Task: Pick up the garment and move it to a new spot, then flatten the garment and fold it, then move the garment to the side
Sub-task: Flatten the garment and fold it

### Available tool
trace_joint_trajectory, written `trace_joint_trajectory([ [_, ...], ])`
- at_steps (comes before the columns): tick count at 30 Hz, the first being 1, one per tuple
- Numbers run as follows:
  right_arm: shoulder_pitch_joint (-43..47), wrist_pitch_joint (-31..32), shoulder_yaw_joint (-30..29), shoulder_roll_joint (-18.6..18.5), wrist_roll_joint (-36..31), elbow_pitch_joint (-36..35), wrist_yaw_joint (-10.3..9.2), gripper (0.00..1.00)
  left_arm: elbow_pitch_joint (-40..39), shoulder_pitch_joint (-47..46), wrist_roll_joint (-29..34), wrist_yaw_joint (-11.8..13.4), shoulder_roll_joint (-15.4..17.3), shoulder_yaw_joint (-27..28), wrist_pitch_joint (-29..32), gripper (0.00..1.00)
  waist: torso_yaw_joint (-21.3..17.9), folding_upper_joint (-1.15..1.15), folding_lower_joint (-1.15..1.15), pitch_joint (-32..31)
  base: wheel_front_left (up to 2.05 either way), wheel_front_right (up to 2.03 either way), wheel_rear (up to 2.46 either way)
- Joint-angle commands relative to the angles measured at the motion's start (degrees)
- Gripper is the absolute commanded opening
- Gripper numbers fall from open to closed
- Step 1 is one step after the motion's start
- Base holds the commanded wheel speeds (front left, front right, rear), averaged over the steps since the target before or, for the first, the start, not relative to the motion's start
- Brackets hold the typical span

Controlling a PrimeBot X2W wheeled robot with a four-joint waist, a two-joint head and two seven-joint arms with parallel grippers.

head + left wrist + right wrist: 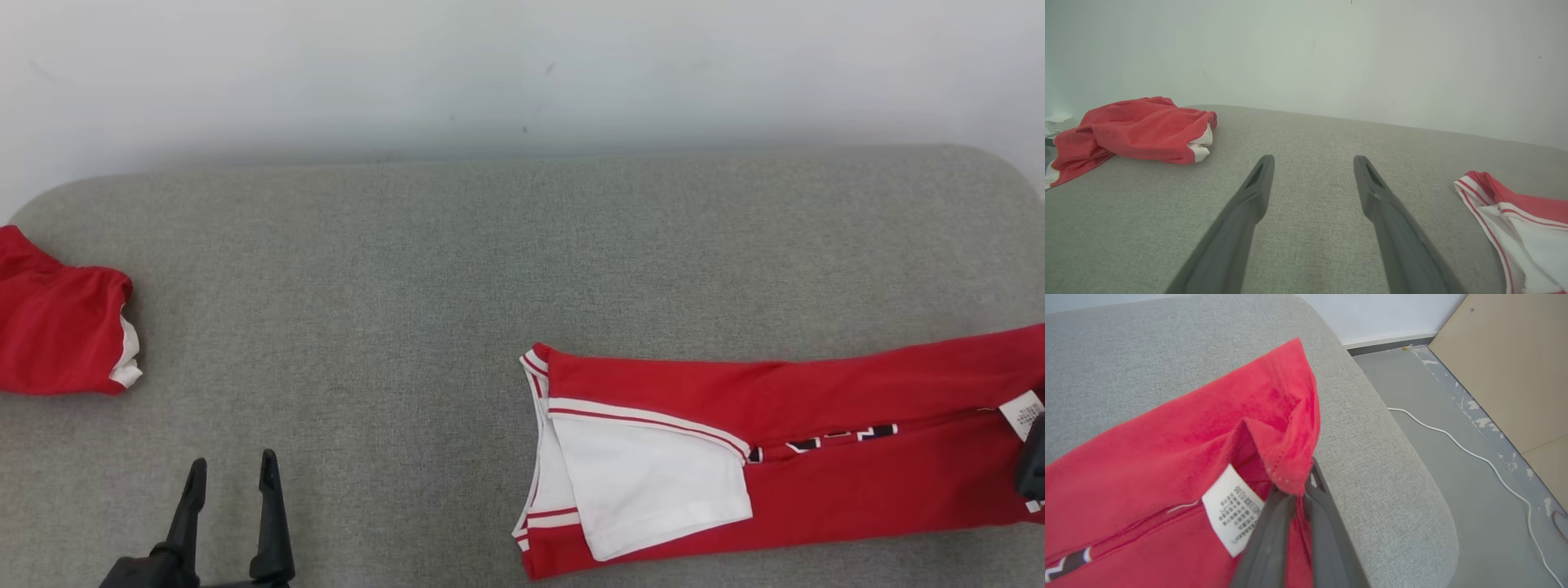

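Note:
The garment is a red jersey with white striped trim, folded lengthwise and lying flat at the right of the grey padded surface. Its white inner side and neckline point left, and that end also appears in the left wrist view. My right gripper is shut on the garment's red hem corner, beside a white care label; in the head view it shows as a dark shape at the right edge. My left gripper hovers open over bare surface at the lower left, holding nothing.
A second red garment lies crumpled at the surface's far left edge. A pale wall runs behind. Past the rounded right end of the surface is grey floor with a white cable and a wooden panel.

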Motion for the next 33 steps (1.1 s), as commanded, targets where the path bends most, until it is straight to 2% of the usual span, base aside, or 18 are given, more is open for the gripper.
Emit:
trace_joint_trajectory([
  [1,0.6,0.2,-0.1,0.3,-0.7,-1.1,-0.16,0.0,0.2,0.6,-0.2,0.4,0.0,-0.1,0.0,1.0,-0.2,0.0,0.0,-0.6,0.0,0.0,0.0],
  [4,1.6,1.4,1.7,2.4,-0.7,-3.6,-0.16,0.0,0.4,1.1,-0.5,0.4,0.0,-0.4,0.0,1.0,-0.2,0.0,0.0,-1.6,0.0,0.0,0.0],
  [7,2.6,2.6,6.3,4.6,1.5,-6.5,-0.16,0.0,0.5,1.7,-0.7,0.7,0.0,-0.6,0.0,1.0,-0.4,0.0,0.0,-2.5,0.0,0.0,0.0],
  [11,4.6,4.7,16.1,8.0,6.0,-10.8,-0.15,0.0,0.5,2.1,-0.9,0.9,0.0,-0.7,0.0,1.0,-0.5,0.0,0.0,-3.4,0.0,0.0,0.0],
  [18,5.8,7.8,33.1,10.2,14.8,-15.6,-0.15,0.0,0.2,2.6,-1.2,1.2,0.0,-0.9,0.0,1.0,-0.4,0.0,0.0,-3.6,0.0,0.0,0.0],
  [24,3.5,7.1,40.9,11.8,19.3,-11.6,-0.15,0.0,0.8,2.1,-1.4,0.9,0.0,-1.6,0.0,1.0,0.7,0.0,0.0,-3.5,0.0,0.0,0.0],
  [29,1.5,5.3,44.1,12.1,21.8,-7.4,-0.15,0.0,1.2,1.9,-1.4,0.7,0.0,-2.3,0.0,1.0,1.9,0.0,0.0,-3.3,0.0,0.0,0.0],
  [33,-0.7,3.3,47.7,12.2,27.1,-3.5,-0.15,0.0,1.6,1.6,-1.4,0.7,0.0,-2.7,0.0,1.0,3.1,0.0,0.0,-3.2,0.0,0.0,0.0],
])
